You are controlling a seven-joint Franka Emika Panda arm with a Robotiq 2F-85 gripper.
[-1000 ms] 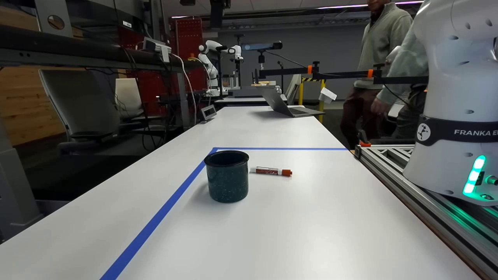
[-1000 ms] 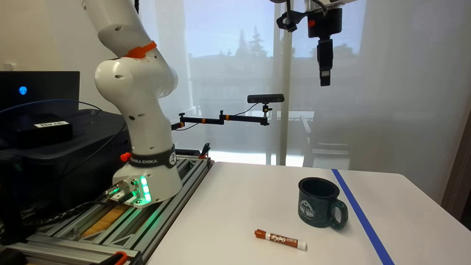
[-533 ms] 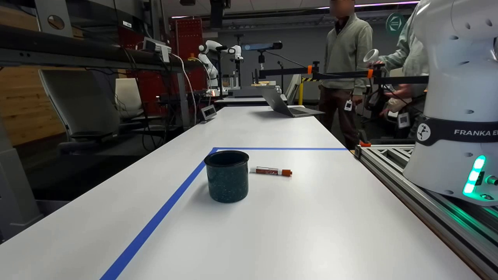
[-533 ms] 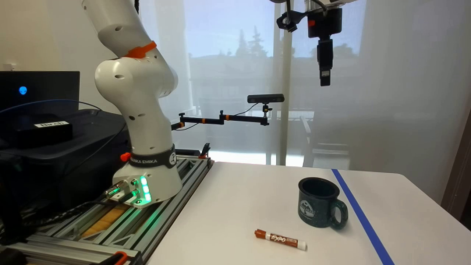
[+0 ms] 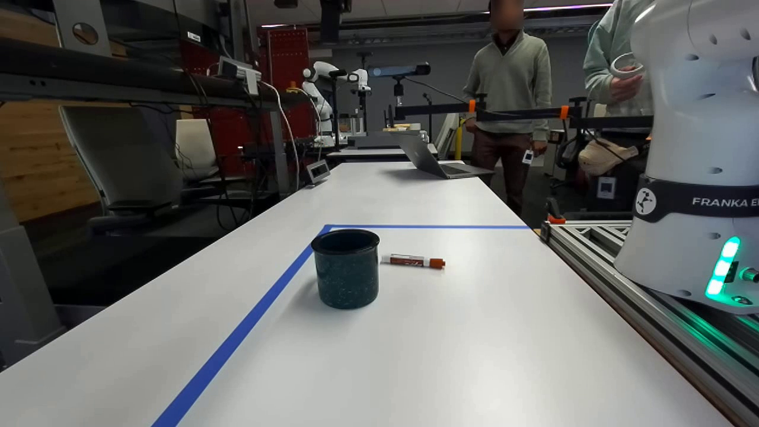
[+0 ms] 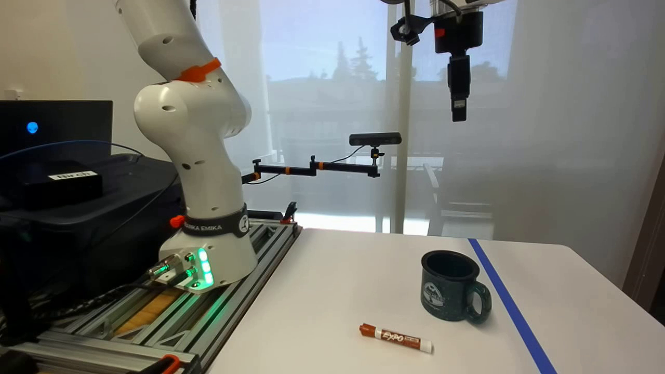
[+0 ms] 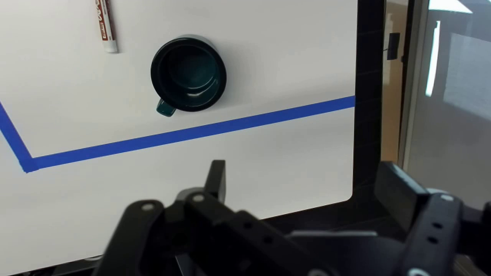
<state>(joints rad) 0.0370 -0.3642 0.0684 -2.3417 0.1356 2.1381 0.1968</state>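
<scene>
Handle [image 6: 486,301]: hidden behind mug [image 5: 347,277] in an exterior view.
Marker [image 7: 104,23], near mug: cut off by wrist view's top edge.
Face [image 5: 506,15], beyond mug: blurred.

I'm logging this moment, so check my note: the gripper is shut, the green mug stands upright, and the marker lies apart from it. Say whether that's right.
Not quite: the gripper is open, its fingers spread wide in the wrist view. The green mug does stand upright, and the marker lies apart from it.

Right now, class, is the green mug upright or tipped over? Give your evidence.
Upright. In both exterior views the mug stands base-down on the table, and the wrist view looks down into it.
</scene>
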